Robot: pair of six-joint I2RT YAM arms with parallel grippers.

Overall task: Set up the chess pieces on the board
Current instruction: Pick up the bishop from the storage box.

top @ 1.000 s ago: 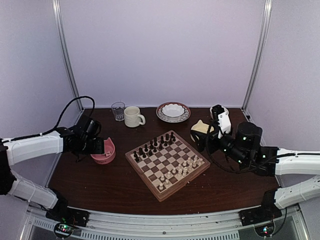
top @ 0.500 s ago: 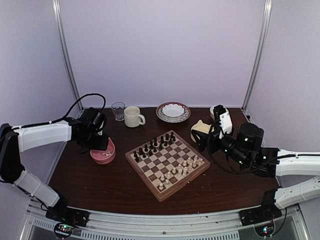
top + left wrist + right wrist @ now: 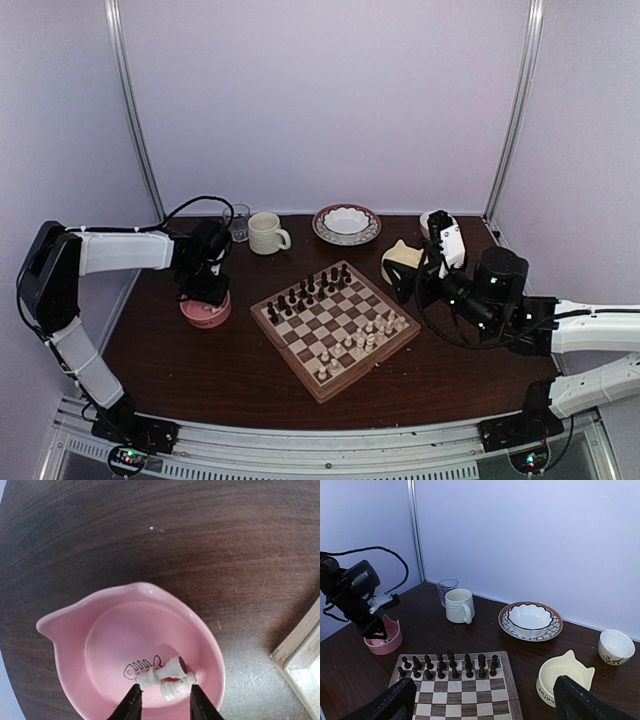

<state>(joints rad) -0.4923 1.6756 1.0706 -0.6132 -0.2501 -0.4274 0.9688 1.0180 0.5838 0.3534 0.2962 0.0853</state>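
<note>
Two cream-white chess pieces (image 3: 160, 672) lie on their sides in a pink bowl (image 3: 125, 592), left of the board (image 3: 322, 320). My left gripper (image 3: 165, 700) hangs just above the bowl, open to a narrow gap. Its fingertips (image 3: 132, 705) stand either side of the nearer piece (image 3: 175, 687) without touching it. More cream pieces (image 3: 362, 335) stand on the board's near right side. Dark pieces (image 3: 451, 666) fill two rows on the far side. My right gripper (image 3: 482, 702) is wide open and empty, raised at the board's right side.
Along the back stand a glass (image 3: 237, 220), a cream mug (image 3: 266, 233) and a patterned plate holding a white bowl (image 3: 346, 222). A cream cat-eared bowl (image 3: 562, 680) and a small white cup (image 3: 616, 646) sit right of the board.
My left gripper has swung from the bowl's left side to a spot over the pink bowl, and its jaws have narrowed. The right arm has barely moved.
</note>
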